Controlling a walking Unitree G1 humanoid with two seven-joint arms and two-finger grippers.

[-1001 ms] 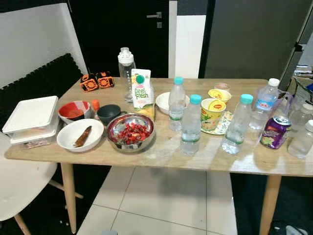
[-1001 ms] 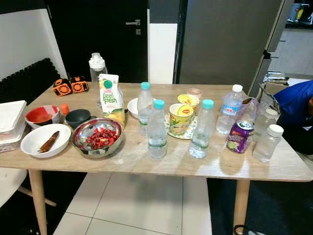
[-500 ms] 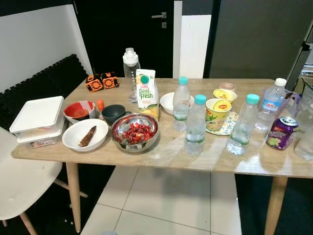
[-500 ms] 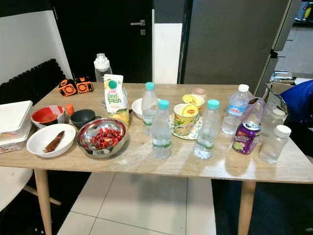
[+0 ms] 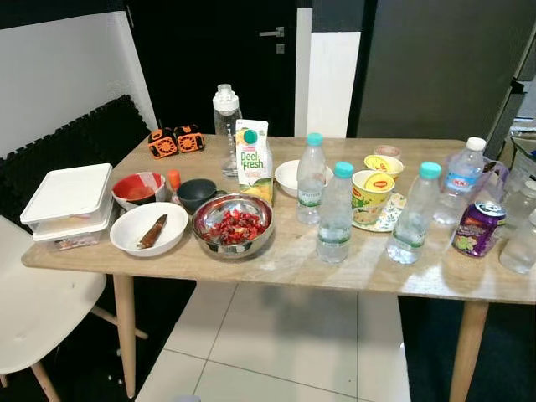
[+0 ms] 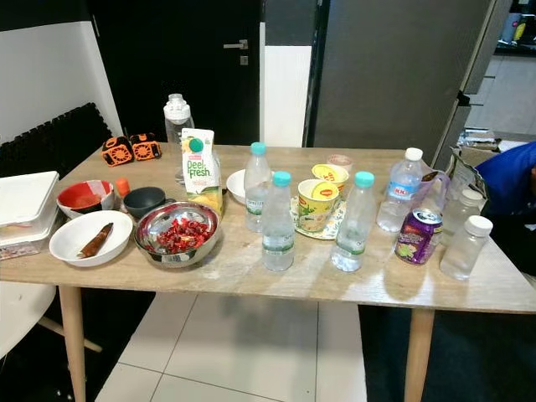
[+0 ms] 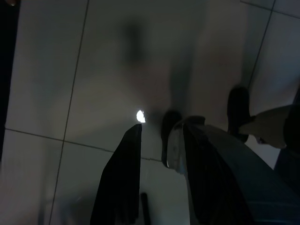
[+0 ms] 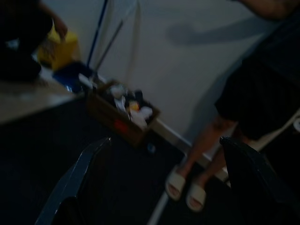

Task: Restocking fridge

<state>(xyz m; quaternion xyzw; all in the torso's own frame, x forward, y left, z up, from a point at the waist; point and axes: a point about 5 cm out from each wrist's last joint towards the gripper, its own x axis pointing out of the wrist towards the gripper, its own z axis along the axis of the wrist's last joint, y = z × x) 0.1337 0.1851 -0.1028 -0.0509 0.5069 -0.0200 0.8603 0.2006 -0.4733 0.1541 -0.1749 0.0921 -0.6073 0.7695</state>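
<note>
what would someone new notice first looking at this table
Probably the steel bowl of red chillies near the front edge of the wooden table, with the Peel Fresh juice carton standing just behind it. To their right stands a cluster of teal-capped water bottles, and a purple can sits near the right end.

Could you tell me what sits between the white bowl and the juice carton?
A steel bowl of red chillies sits between the white bowl and the juice carton, in both eye views.
</note>
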